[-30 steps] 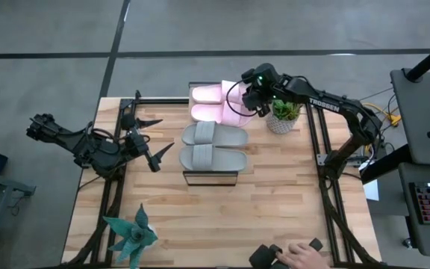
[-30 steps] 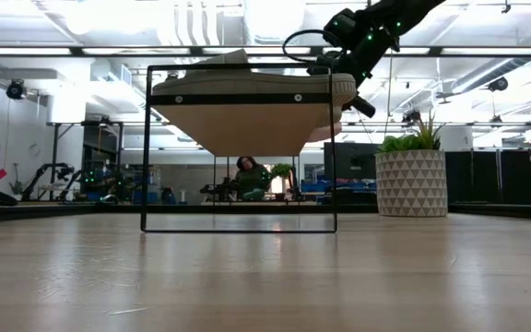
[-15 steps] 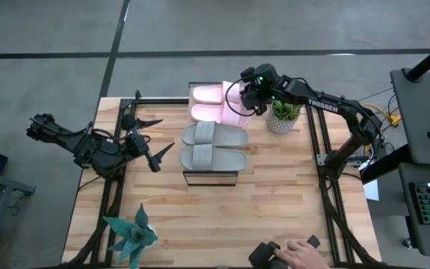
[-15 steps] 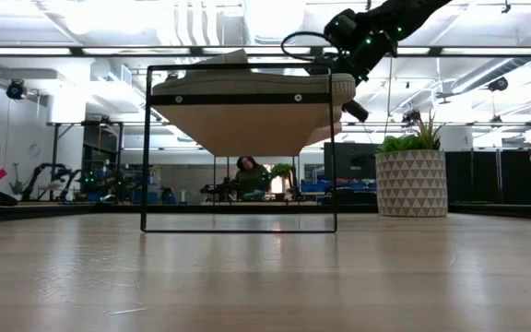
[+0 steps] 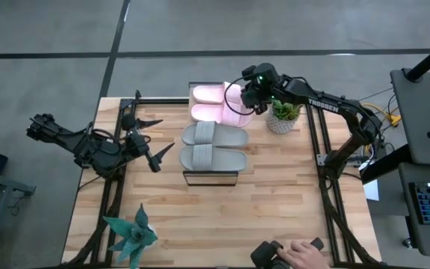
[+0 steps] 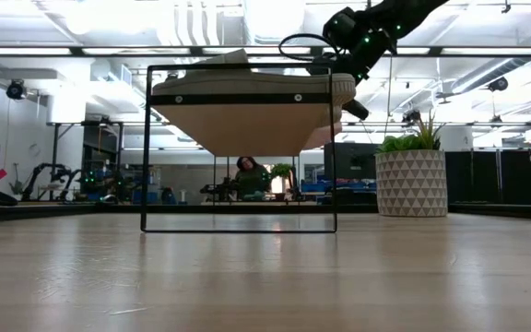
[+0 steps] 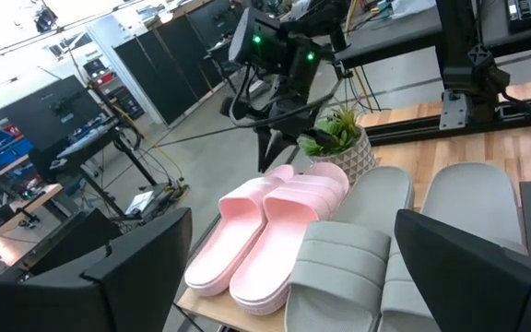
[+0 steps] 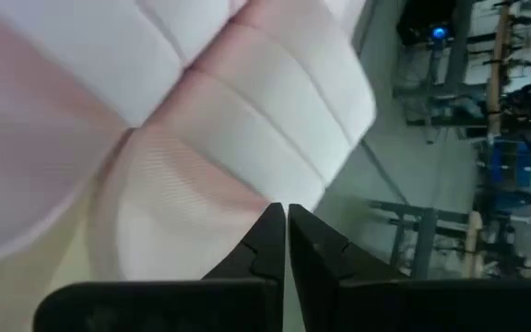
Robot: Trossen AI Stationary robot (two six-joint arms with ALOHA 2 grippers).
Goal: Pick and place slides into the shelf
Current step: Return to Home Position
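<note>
Wooden surface (image 5: 275, 202): shelf (image 5: 210, 178) at centre bearing grey slides (image 5: 213, 146) and pink slides (image 5: 215, 104). Right gripper (image 5: 246, 101), fingers together and empty, at shelf's 1 o'clock; left gripper (image 5: 161, 156), fingers wide, at 9 o'clock.

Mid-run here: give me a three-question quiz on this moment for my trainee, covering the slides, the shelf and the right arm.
1. True or false: all four slides lie on the shelf.
2. Multiple choice: the fingers of the right gripper are A) wide open, B) shut on a grey slide, C) shut with nothing between them.
3. Short answer: which colour pair lies nearest that gripper?

Key: 1 true; 2 C; 3 pink.
</note>
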